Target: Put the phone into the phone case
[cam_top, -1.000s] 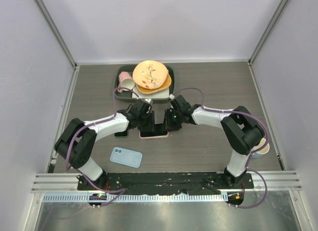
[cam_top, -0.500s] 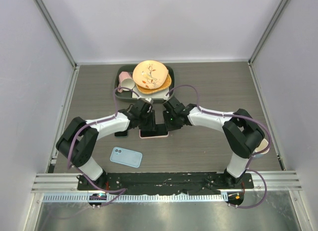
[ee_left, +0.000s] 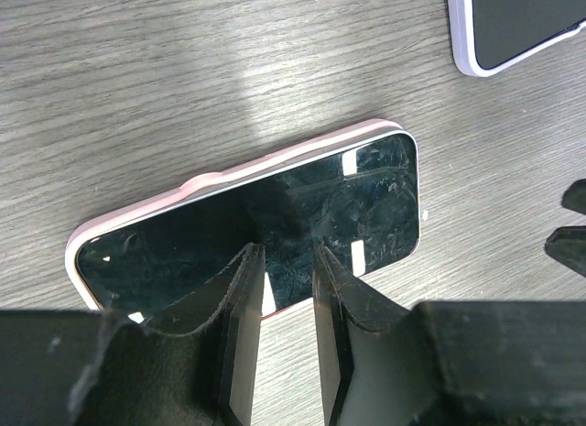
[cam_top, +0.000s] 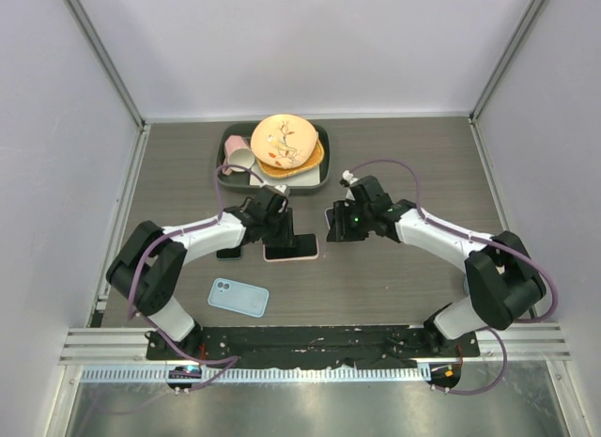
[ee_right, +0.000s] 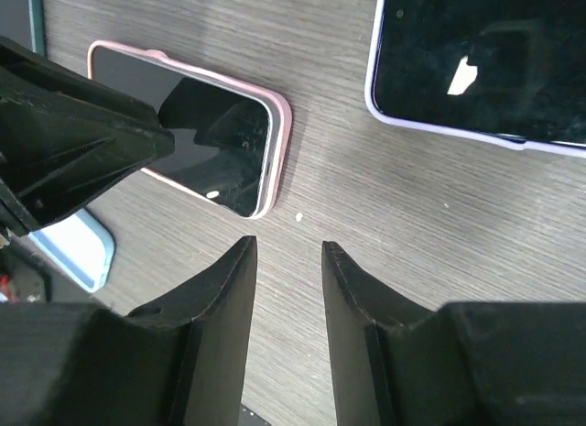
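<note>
nearest the bases, a spare light-blue phone case [cam_top: 238,297] lies unused. mid-worktop [cam_top: 394,277], the phone [ee_left: 366,197] sits glass-up inside the pink phone case [ee_left: 229,174], looking seated bar one bump on the rim. the left gripper [ee_left: 286,256] is right over its near edge, jaws narrowly parted, pinching nothing. the right gripper [ee_right: 288,247] is over bare wood, jaws spread, empty. probably only a final press is left. far back sits the dish tray [cam_top: 228,134].

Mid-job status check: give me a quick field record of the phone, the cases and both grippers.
phone: screen up in pink case, on table
left gripper: slightly open, tips over the phone's screen, gripping nothing
right gripper: open, empty, over table between both phones
second phone: lilac-rimmed, by right gripper
blue case: lies apart, toward near-left of table
</note>
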